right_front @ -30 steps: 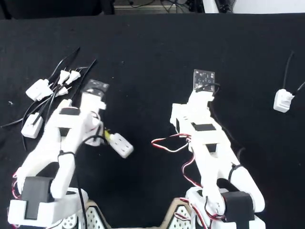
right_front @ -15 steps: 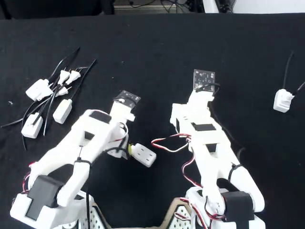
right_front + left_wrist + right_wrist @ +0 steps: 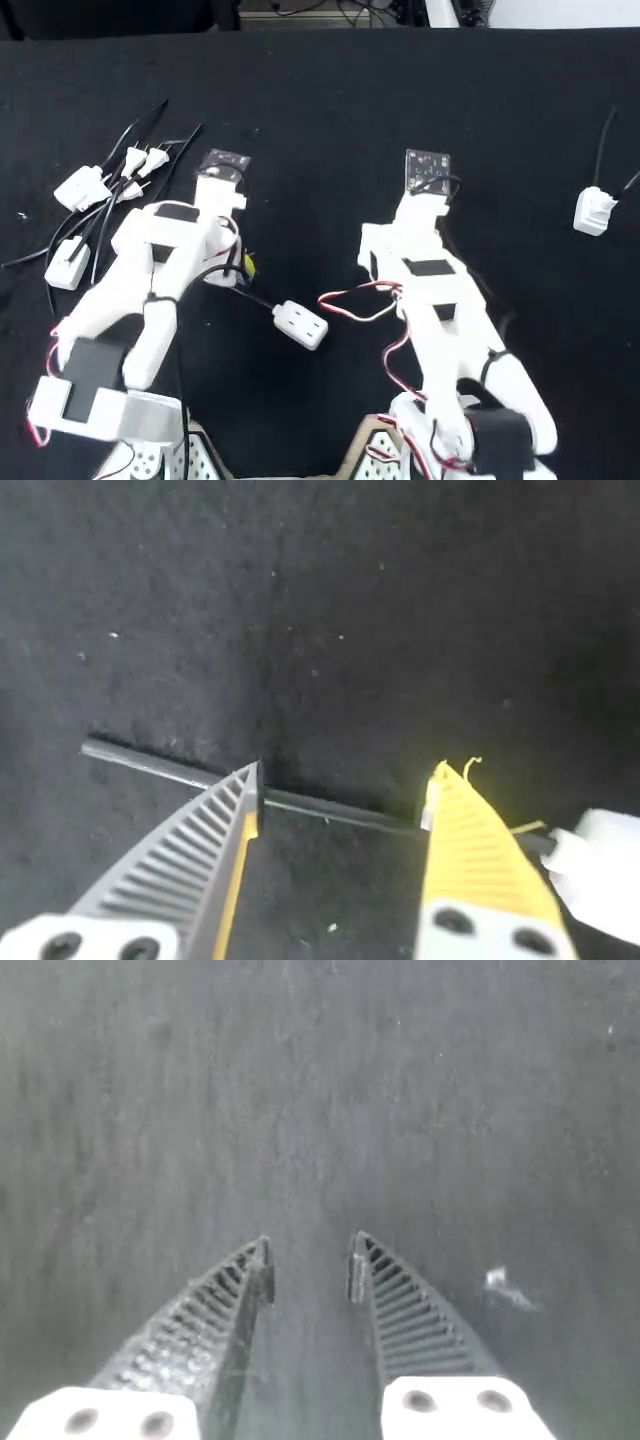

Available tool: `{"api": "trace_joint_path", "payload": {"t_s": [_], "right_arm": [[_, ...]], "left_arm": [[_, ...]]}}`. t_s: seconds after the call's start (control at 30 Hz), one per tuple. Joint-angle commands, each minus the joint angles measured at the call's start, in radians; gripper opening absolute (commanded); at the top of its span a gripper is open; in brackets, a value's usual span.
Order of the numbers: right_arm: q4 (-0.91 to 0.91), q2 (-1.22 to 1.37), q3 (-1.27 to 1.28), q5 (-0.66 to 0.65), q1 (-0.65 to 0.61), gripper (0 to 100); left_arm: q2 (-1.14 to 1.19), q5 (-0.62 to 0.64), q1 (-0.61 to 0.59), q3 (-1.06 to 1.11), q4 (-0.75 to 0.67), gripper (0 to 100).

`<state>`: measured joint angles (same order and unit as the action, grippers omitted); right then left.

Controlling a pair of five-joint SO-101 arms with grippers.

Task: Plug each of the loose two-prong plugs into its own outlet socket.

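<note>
A white outlet socket [image 3: 300,325] lies on the black table between the two arms, its black cord [image 3: 258,298] running back to my left gripper [image 3: 243,268]. In the left wrist view my left gripper [image 3: 345,780] is open just above that cord [image 3: 180,770], with the socket's end [image 3: 600,875] beside the yellow finger. Loose two-prong plugs [image 3: 143,159] and more white sockets [image 3: 80,186] lie tangled at the far left. My right gripper [image 3: 308,1255] hangs slightly open over bare black cloth with nothing in it.
A further white socket [image 3: 595,210] with a black cord sits near the right edge. Another socket [image 3: 68,262] lies at the left by the left arm. Red wires [image 3: 350,300] loop from the right arm close to the middle socket.
The left arm moved the socket toward the table's middle and swung back to the left. The right arm has stayed still.
</note>
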<state>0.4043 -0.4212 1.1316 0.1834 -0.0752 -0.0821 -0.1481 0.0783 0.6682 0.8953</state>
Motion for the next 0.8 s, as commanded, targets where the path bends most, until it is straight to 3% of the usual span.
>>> {"api": "trace_joint_path", "payload": {"t_s": [0.0,0.17,0.47,0.63,0.77], "right_arm": [[0.083,-0.113,-0.047,-0.006,-0.011,12.0],[0.16,-0.231,-0.033,-0.133,-0.046,12.0],[0.459,-0.308,-0.073,-0.5,-0.318,12.0],[0.549,-0.308,-0.062,-0.542,-0.321,12.0],[0.575,-0.314,-0.048,-0.545,-0.324,12.0]], "left_arm": [[0.038,0.012,-0.013,-0.005,-0.032,26],[0.04,0.014,-0.013,-0.013,0.038,26],[-0.018,0.015,-0.013,0.031,0.133,26],[-0.107,0.015,-0.044,0.074,0.135,26],[-0.21,0.015,-0.154,0.105,0.133,26]]}}
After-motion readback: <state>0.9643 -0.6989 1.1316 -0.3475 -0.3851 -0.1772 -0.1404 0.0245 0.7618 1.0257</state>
